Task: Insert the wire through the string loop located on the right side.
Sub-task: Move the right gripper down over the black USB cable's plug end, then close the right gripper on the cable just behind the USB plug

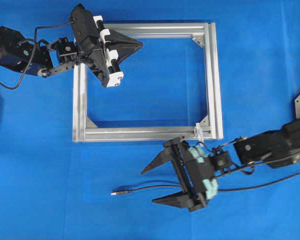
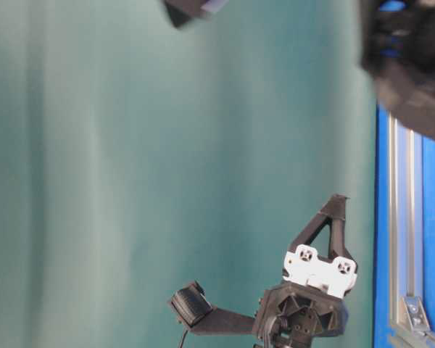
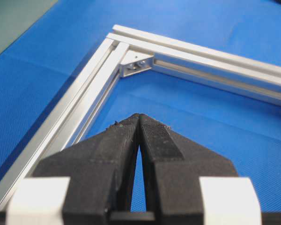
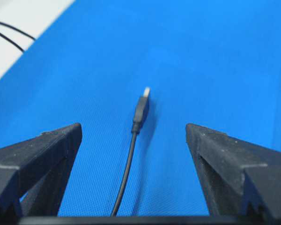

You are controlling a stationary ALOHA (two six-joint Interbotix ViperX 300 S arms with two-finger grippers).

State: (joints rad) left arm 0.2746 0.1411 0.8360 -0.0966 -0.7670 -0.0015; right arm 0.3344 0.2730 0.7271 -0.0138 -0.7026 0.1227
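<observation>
Lying lengthwise between the right tool's (image 4: 133,140) wide-spread jaws, the wire (image 4: 131,150) pointed its plug ahead, away from the tool.

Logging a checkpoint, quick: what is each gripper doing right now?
Left gripper: closed, holding nothing, above the frame.
Right gripper: open, holding nothing, wire lying between its fingers.
</observation>
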